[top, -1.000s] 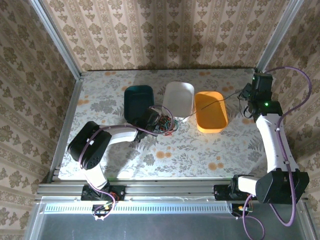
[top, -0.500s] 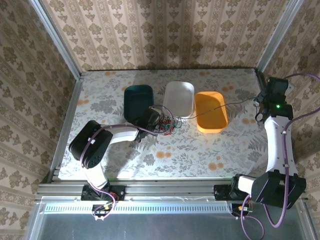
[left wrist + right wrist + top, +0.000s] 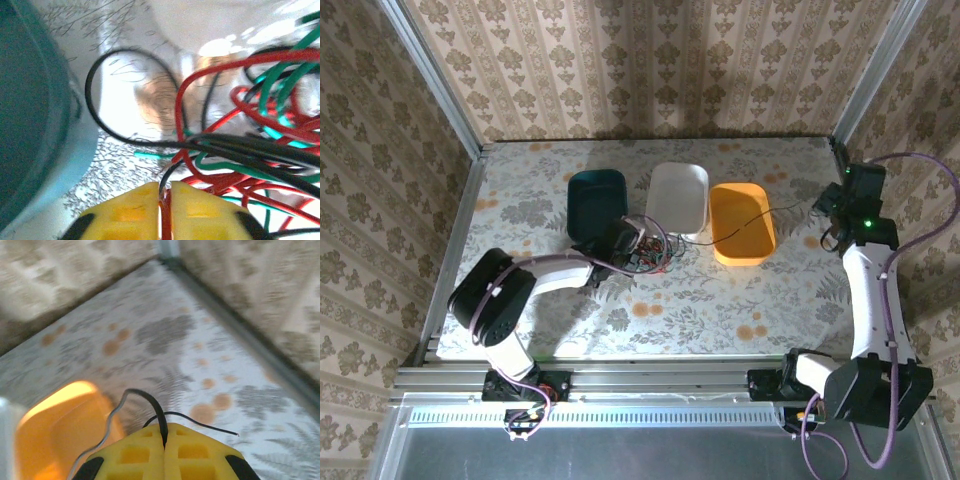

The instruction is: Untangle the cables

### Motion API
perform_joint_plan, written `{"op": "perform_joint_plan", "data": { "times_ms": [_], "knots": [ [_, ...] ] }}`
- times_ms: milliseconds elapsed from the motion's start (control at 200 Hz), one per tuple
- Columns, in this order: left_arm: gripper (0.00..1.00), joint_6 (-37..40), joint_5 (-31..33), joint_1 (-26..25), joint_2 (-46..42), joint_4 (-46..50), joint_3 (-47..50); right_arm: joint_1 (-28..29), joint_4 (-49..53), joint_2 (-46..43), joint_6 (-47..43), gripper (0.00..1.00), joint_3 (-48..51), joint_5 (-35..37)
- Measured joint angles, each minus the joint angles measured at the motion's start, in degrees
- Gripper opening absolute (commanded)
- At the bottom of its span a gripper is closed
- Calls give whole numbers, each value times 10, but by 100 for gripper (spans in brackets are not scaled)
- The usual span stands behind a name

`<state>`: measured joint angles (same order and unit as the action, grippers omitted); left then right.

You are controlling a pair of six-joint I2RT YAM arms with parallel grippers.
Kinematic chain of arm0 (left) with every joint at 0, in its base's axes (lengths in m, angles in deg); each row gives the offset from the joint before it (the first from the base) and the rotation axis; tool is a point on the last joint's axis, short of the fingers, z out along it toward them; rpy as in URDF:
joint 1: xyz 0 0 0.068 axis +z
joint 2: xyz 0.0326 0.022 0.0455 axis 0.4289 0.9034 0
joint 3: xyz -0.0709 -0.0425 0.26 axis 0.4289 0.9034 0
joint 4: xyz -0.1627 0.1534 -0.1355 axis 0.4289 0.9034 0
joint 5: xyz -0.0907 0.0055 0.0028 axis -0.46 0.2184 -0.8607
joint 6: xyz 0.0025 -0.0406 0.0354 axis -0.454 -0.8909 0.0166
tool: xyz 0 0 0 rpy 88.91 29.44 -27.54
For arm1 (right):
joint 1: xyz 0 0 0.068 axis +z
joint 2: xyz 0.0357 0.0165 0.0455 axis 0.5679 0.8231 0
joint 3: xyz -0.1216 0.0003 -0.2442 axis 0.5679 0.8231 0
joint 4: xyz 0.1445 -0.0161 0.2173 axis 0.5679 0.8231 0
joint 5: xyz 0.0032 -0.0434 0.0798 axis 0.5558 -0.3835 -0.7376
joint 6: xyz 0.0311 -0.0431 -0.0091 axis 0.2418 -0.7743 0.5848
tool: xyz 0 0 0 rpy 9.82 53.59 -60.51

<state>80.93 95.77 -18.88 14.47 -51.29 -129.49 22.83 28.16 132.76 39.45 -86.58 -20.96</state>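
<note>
The right end effector (image 3: 165,434) is pinched tight on a black cable (image 3: 157,410), whose short free tail curls off past the fingers. It hangs to the right of the orange tray (image 3: 745,245). Over the last second it swung farther out from that tray, then eased a little back toward it. From the grip the cable runs across the tray to the tangle (image 3: 652,250), which lies on the bench (image 3: 720,300) just left of the orange tray, in front of the white tray (image 3: 678,195). The outward swing drew the cable into a nearly straight line over the tray. Now it looks a touch slacker, so I judge that this pull has taken the strand about as far as it will go while its other end is still caught in the knot. The left end effector (image 3: 164,202) sits at the side of the tangle away from the orange tray, next to the teal tray (image 3: 595,200). Its fingers are all but together, with a red strand (image 3: 166,212) caught in the slit between them. It has kept its place there while the left arm's elbow slid outward, so it reads as the anchor against the right arm's pull. The tangle itself has hardly shifted, and its red, green and black loops still cross one another. One cable is partly drawn out, and none is free yet.
</note>
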Motion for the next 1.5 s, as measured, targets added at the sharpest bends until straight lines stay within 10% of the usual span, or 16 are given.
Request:
{"op": "perform_joint_plan", "data": {
  "times_ms": [415, 1035, 1315, 1500],
  "knots": [
    [73, 103, -32, -14, -112, 45, -61, 73, -24, -25, -7, 1, -10, -82],
    [71, 166, -183, -89, 147, -68, -265, 73, -38, -55, 8, 1, -108, -203],
    [58, 141, -189, -88, 212, -118, -311, 73, -28, -50, 22, 1, -123, -225],
    [0, 115, -177, -82, 240, -129, -314, 73, -27, -50, 26, 0, -144, -232]
  ]
}}
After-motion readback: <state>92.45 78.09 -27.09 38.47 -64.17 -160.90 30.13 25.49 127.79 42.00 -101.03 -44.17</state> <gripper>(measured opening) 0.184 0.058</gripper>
